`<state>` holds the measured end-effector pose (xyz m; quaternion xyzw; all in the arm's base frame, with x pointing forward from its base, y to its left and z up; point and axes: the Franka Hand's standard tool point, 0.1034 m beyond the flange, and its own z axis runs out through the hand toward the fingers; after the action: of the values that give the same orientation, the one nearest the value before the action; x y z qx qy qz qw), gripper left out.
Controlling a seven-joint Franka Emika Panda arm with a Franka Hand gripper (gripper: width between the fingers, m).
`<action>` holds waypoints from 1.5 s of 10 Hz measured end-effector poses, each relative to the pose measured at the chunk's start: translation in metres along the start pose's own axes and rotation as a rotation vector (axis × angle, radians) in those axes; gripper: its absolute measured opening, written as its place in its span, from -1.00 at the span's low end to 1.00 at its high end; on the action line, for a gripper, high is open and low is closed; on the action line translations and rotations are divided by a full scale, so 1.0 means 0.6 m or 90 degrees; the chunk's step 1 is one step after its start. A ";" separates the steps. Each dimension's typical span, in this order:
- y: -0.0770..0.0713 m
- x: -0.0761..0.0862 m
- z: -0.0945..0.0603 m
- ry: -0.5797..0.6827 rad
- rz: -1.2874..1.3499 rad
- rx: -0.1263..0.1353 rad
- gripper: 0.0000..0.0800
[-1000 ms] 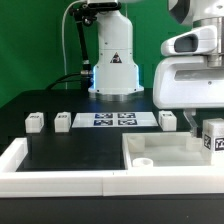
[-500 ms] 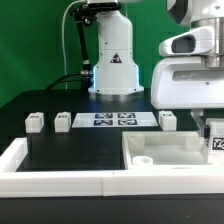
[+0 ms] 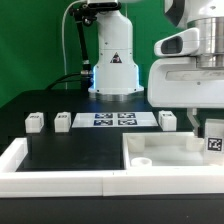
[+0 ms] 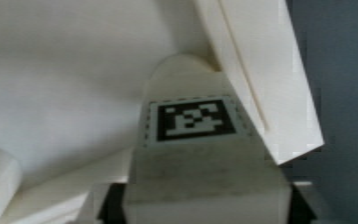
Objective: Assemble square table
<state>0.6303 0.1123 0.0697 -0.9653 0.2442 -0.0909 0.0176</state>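
Nearest to you in the exterior view, the white rim (image 3: pixel 60 185) borders the black work surface (image 3: pixel 70 145). Just behind it, on the exterior view's right, lies the square slab (image 3: pixel 175 165), flat, with one corner hole (image 3: pixel 143 158) showing at its near corner. At the slab's near side, toward the exterior view's right, the gripper (image 3: pixel 207 131) has its jaws closed narrowly on the held leg block (image 3: pixel 213 140), tag face toward the camera. Your wrist view confirms this: the block fills the gap, and a dark finger (image 4: pixel 300 203) presses on each flank. Whether the block touches the slab cannot be told. Farther back, a first loose leg block (image 3: pixel 35 121) and a second loose leg block (image 3: pixel 64 120) stand near each other on the exterior view's left. The marker board (image 3: pixel 112 119) lies between them and a third loose leg block (image 3: pixel 167 119). Farthest back stands the arm's base (image 3: pixel 113 60).
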 end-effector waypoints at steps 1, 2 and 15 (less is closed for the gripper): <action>0.004 0.002 0.000 0.000 0.032 -0.003 -0.25; 0.005 0.003 0.000 0.001 0.034 -0.004 -0.23; 0.038 -0.016 -0.047 0.011 -0.248 0.015 0.62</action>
<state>0.6062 0.0973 0.0940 -0.9932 0.0519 -0.1038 0.0085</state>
